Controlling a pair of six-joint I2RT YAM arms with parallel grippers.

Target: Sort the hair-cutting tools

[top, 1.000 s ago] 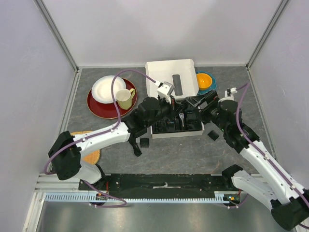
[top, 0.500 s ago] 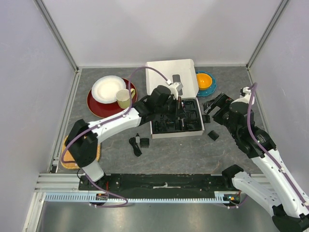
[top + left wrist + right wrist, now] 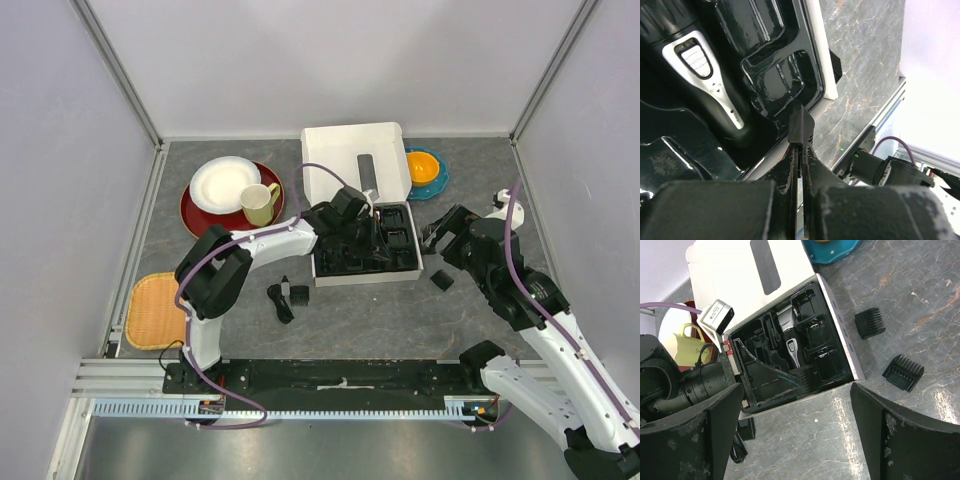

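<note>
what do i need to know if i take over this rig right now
Left hand: shut, a black comb in it, at the tray's edge.
Right hand: open, empty, above the table by the box.
Done: clipper lies in the tray.
Left to do: two combs on the table right of the box, one comb and a thin black piece left of it.

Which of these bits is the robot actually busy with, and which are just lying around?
Part of the job: hair clipper in the black tray; comb attachment and second comb on the table beside the tray; third comb on its other side.
Just lying about: yellow mug, white plate on red plate, orange bowl, woven mat.
</note>
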